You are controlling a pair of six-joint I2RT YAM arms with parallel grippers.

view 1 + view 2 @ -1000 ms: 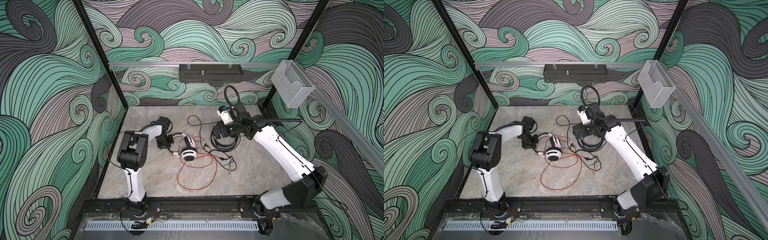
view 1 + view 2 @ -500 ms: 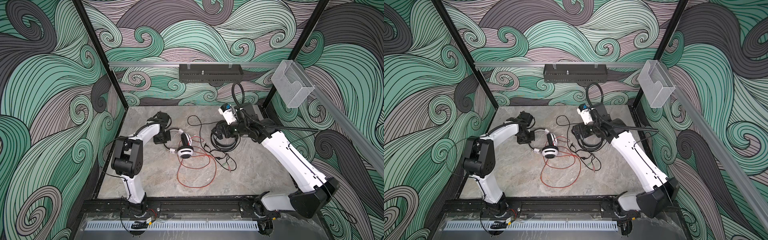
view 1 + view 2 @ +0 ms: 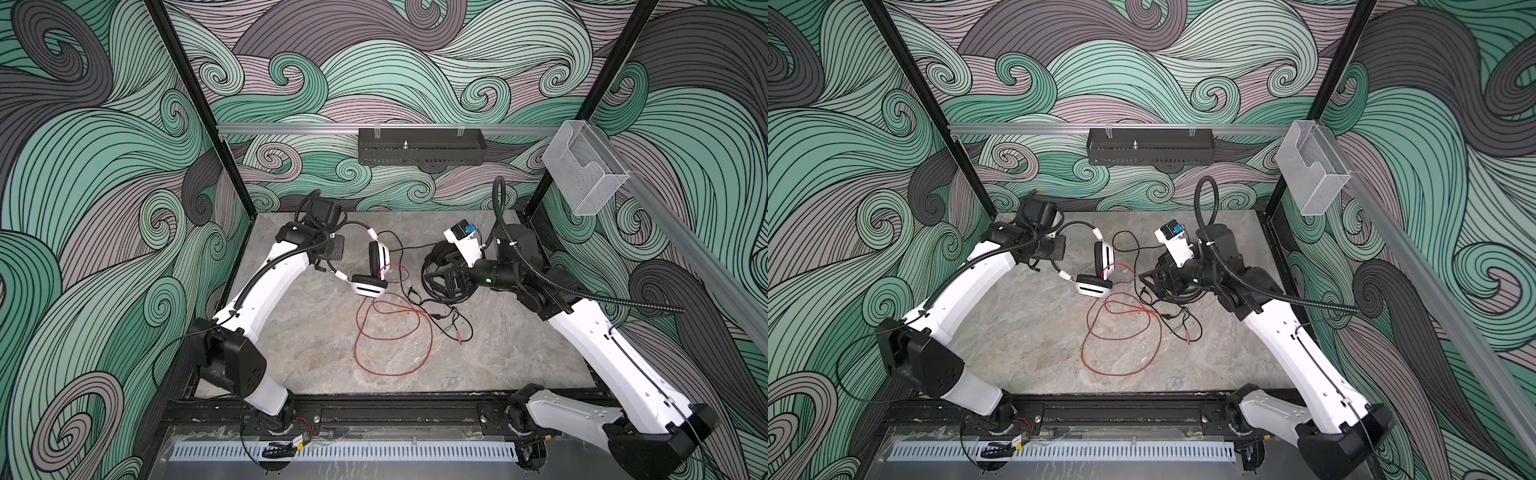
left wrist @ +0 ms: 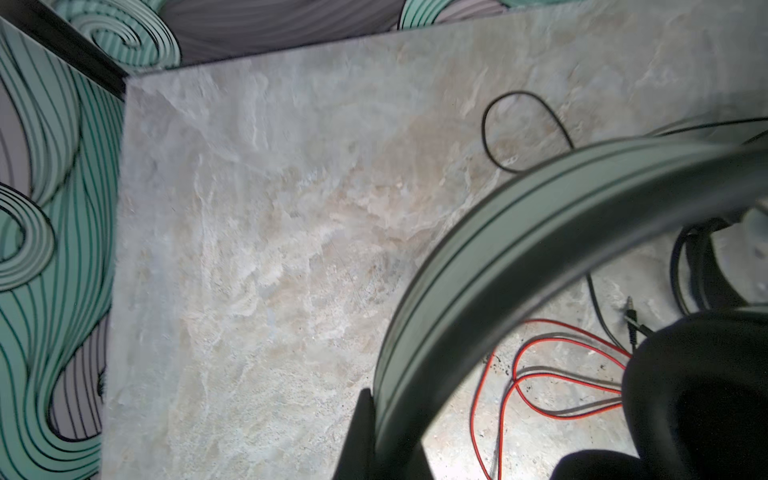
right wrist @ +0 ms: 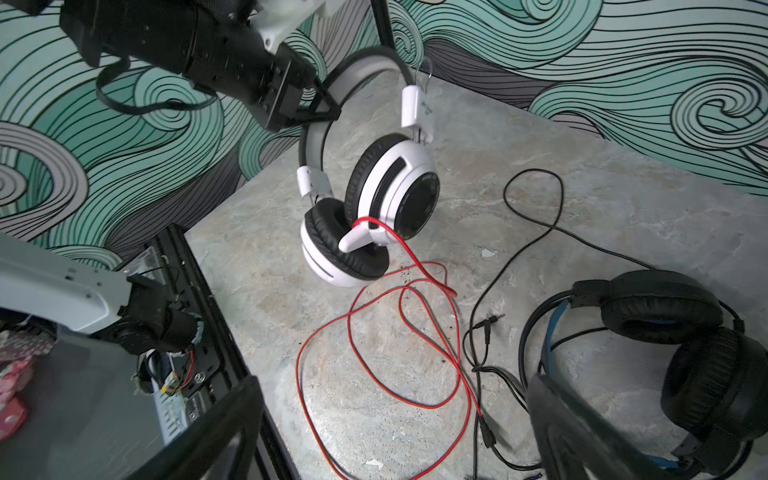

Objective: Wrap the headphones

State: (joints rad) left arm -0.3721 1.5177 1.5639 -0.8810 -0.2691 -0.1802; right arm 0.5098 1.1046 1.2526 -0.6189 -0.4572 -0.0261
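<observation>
At the far left of the worktop (image 3: pixel 291 332), the left hand (image 3: pixel 334 249) is clamped on the headband of the white headphones (image 3: pixel 376 262). It has raised the pair, which a second ago lay flat nearer the middle, and the left arm has lifted the hand almost straight up to do this. The band now arches up from the hand. One cup hangs upright in the air and the other sits low beneath it, pad facing up; whether that low cup touches the worktop cannot be told. The red cable (image 3: pixel 390 328) runs down from the hanging cup and lies in loose, unwound loops toward the near side, much as it did before. On the right, the right hand (image 3: pixel 449 277) hovers with its jaws spread wide high above the black headphones (image 5: pixel 685 332), holding nothing. It has shifted little, though its arm has swung outward at the elbow. That pair lies flat on the worktop, its black cable (image 4: pixel 483 124) straggling toward the middle near the red one. Judged from this, wrapping has not begun. Lifting the white pair frees its band and cups for winding, and the free right hand seems placed to fetch a cable next.
</observation>
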